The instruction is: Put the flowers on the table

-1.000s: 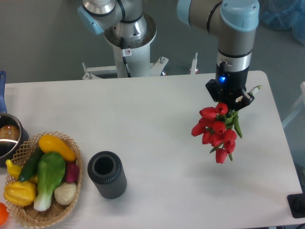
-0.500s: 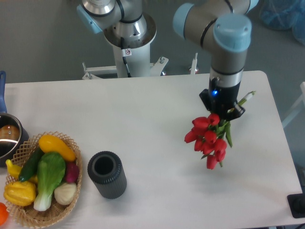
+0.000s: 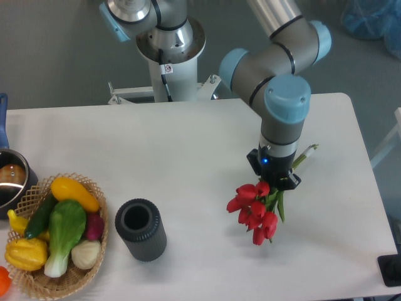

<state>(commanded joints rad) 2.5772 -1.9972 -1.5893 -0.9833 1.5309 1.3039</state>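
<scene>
A bunch of red tulips [image 3: 255, 210] with green stems hangs head-down from my gripper [image 3: 276, 179], which is shut on the stems. The stem ends [image 3: 305, 154] stick out to the upper right. The flowers are over the right half of the white table [image 3: 188, 150]; I cannot tell whether the blooms touch it. The fingertips are hidden by the wrist and the stems. A dark grey cylindrical vase [image 3: 140, 229] stands upright and empty at the front left of centre, well apart from the flowers.
A wicker basket [image 3: 37, 285] of vegetables sits at the front left. A metal pot [image 3: 12, 182] stands at the left edge. A second robot base [image 3: 166, 37] rises behind the table. A black object [image 3: 391, 269] is at the front right corner.
The arm has moved left and toward the front of the table, carrying the tulips with it and lower. The vase and basket have not moved.
</scene>
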